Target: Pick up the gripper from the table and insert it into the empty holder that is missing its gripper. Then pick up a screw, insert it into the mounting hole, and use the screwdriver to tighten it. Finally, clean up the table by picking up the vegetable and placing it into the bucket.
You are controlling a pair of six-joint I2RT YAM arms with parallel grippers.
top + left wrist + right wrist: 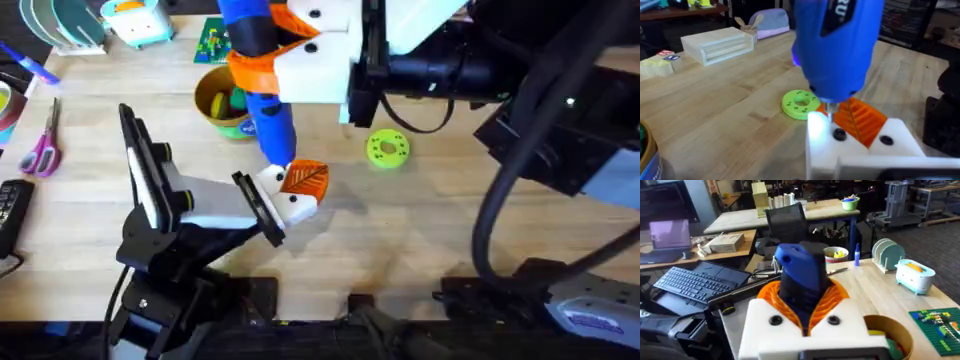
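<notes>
My right gripper (265, 58) hangs high over the table (430, 230), its white fingers with orange pads shut on the blue screwdriver (268, 120). The right wrist view shows the same grip (802, 305) on the screwdriver (800, 275). The screwdriver (840, 45) stands upright, its metal bit (829, 107) touching down on the white holder (860, 152) of my left gripper (290, 195). The orange ribbed gripper (862, 120) sits in that holder, beside a dark screw head (839, 134). The bucket (222, 122) stands behind the screwdriver with green and yellow pieces inside.
A lime-green disc (387, 148) lies right of the holder. Pink scissors (42, 150) and a black remote (10, 210) lie at the left edge. A green studded board (213, 40), a dish rack (60, 25) and a small toaster (140, 20) stand at the back.
</notes>
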